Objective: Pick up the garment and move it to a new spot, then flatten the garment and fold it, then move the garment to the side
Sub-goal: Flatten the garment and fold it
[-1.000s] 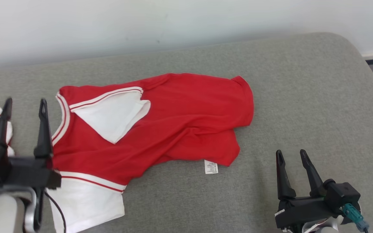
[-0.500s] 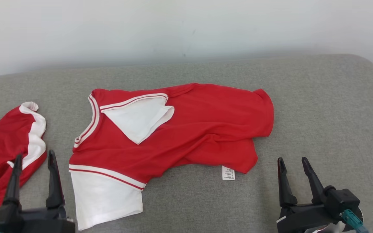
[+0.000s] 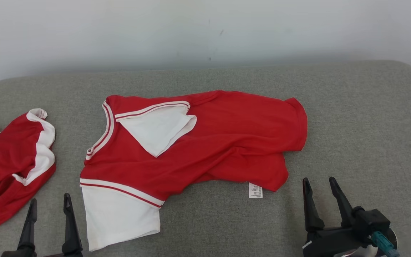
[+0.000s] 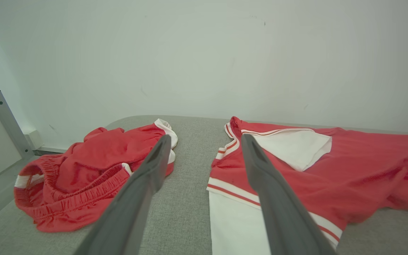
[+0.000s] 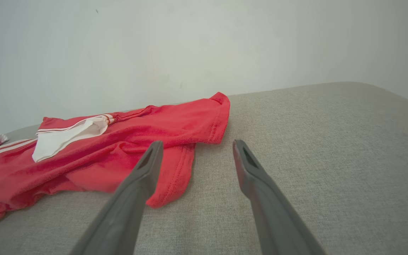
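Red knit short-sleeved shirt with white sleeves and striped trim (image 3: 219,142) lies rumpled across the middle of the grey woven upholstered surface (image 3: 351,117). Its collar is toward my left and its hem toward my right. One white sleeve is folded over the chest, the other spread flat at the near edge. A small white care label (image 3: 255,190) pokes out below the near hem. My left gripper (image 3: 50,199) sits low at the near left, fingers spread and empty, between the shirt's near sleeve and a bunched pair of red elastic-waisted shorts with white trim (image 3: 5,171). My right gripper (image 3: 318,179) is also spread and empty, over bare fabric just right of the label. I see neither touching cloth.
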Motion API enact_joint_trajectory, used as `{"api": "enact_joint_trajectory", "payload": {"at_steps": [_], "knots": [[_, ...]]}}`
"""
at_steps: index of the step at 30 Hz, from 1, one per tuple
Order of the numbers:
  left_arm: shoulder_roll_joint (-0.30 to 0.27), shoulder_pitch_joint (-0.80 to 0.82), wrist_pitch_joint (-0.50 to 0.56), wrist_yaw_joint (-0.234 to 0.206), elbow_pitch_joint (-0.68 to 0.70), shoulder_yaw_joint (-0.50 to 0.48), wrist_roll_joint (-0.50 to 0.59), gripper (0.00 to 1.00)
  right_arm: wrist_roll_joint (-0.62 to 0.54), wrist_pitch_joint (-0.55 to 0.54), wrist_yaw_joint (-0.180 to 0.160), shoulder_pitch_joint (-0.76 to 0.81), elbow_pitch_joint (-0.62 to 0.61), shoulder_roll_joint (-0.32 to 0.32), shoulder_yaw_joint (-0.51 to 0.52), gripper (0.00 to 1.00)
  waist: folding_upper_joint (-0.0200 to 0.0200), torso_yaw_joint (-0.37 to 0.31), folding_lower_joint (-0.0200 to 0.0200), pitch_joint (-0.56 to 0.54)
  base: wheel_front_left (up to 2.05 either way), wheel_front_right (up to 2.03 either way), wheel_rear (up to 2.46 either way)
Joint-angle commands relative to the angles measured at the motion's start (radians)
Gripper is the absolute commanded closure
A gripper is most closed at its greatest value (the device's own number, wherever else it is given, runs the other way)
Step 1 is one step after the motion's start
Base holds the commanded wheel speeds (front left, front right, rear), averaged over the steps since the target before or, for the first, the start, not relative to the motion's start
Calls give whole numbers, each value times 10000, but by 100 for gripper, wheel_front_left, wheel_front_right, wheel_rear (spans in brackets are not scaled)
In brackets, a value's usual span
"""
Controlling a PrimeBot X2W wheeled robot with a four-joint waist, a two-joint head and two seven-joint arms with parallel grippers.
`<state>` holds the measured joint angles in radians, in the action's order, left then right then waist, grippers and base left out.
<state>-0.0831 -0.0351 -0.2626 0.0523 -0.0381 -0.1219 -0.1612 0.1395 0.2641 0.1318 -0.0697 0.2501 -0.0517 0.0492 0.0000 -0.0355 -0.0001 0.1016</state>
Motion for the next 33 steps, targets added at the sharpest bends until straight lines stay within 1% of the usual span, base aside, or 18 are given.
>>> {"api": "enact_joint_trajectory", "payload": {"at_steps": [1, 9, 15, 20, 25, 26, 27, 28, 30, 31, 33], "knots": [[39, 28, -33, 43, -17, -54, 114, 0, -116, 6, -22, -191, 102, 28, -114, 0, 0, 12, 1, 21, 0, 0, 0], [226, 344, -33, 263, -135, -98, 265, 0, -689, 6, -22, -1527, 1266, 22, -323, 0, 0, 166, 1, 144, 0, 0, 0], [295, 472, -33, 374, -223, 6, 214, 0, -1029, 5, -22, -2418, 2986, -94, -150, 0, 0, 495, 1, 281, 0, 0, 0], [317, 576, -33, 439, -413, 147, 203, 0, -1159, 5, -22, -2805, 4269, -150, 103, 0, 0, 795, 1, 304, 0, 0, 0], [328, 636, -33, 516, -572, 163, 183, 0, -1187, 6, -22, -3229, 5557, -109, 253, 0, 0, 919, 1, 314, 0, 0, 0], [328, 655, -33, 510, -596, 160, 201, 0, -1146, 6, -22, -3325, 5685, -98, 271, 35, 0, 926, 1, 314, 0, 0, 0], [330, 666, -33, 516, -623, 158, 219, 0, -1095, 6, -22, -3376, 5758, -80, 279, 90, 0, 922, 1, 309, 0, 0, 0], [329, 667, -33, 534, -642, 145, 233, 0, -1064, 5, -22, -3391, 5787, -64, 273, 100, 0, 907, 1, 299, 0, 0, 0], [331, 622, -33, 576, -724, 127, 243, 0, -979, 6, -22, -3370, 5726, -39, 240, 100, 0, 836, 1, 246, 0, 0, 0], [333, 461, -33, 582, -862, 211, 109, 0, -791, 6, -22, -2902, 4540, -187, 483, 100, 0, 516, 1, 19, 0, 0, 0], [335, 409, -33, 562, -902, 277, 64, 0, -763, 6, -22, -2615, 3956, -320, 543, 100, 0, 406, 1, -50, 0, 0, 0]]}}
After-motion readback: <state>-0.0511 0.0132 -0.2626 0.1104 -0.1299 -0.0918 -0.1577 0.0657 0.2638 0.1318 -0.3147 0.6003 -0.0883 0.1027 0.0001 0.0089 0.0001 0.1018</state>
